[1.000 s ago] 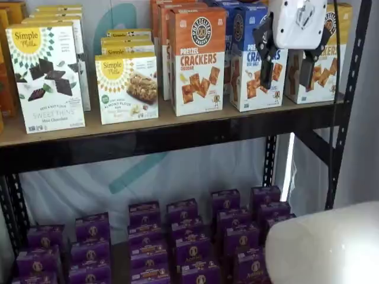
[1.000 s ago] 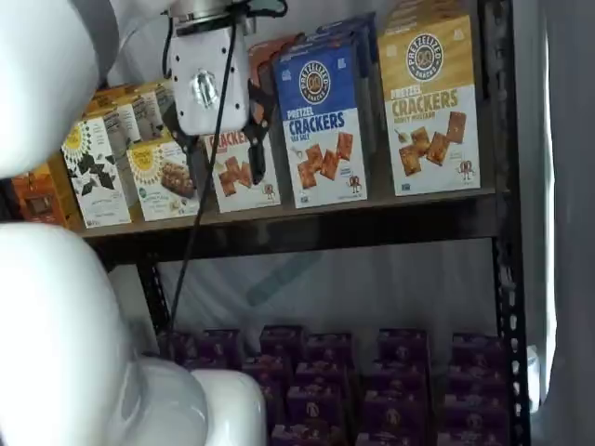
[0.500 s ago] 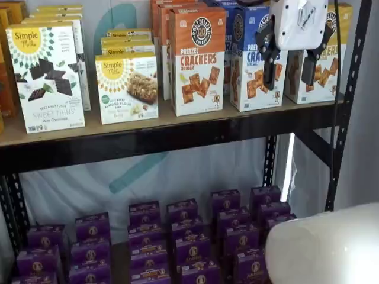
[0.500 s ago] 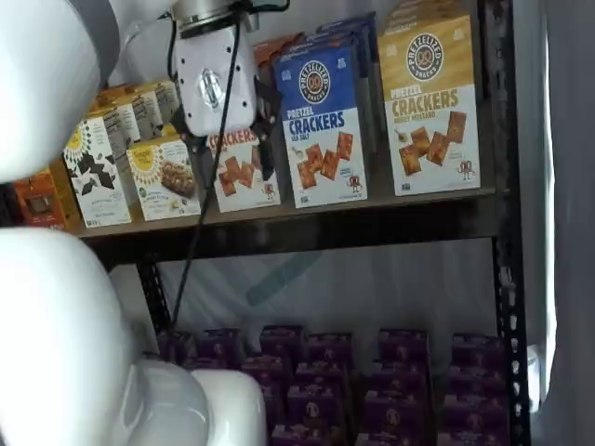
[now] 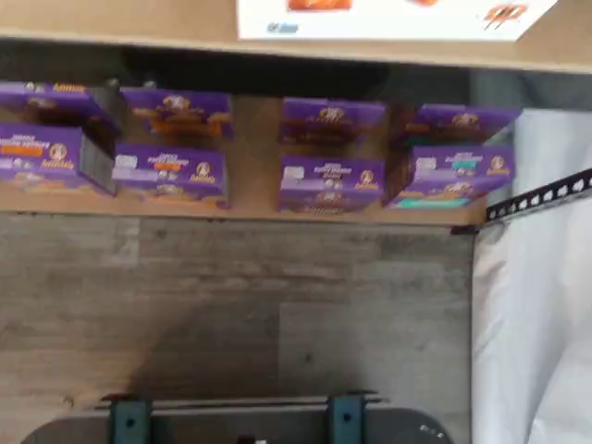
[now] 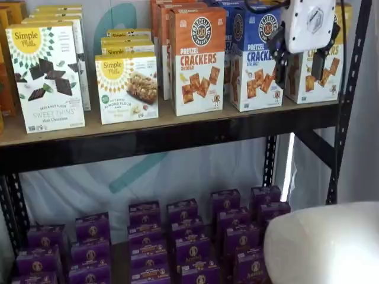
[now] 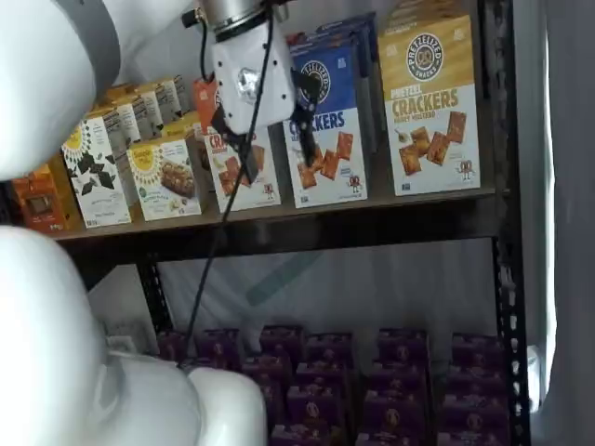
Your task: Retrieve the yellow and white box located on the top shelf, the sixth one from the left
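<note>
Gripper open w/ nothing in it, at 9 o'clock of yellow and white box — prob light, stiff cardboard; grip narrow side faces.

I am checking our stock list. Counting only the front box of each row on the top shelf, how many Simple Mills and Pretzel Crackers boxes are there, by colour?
White Simple Mills: 2, the Sweet Thins box and the almond flour bars box
orange Pretzel Crackers box: 1
blue Pretzel Crackers box: 1
yellow and white box: 1
Total: 5
</note>
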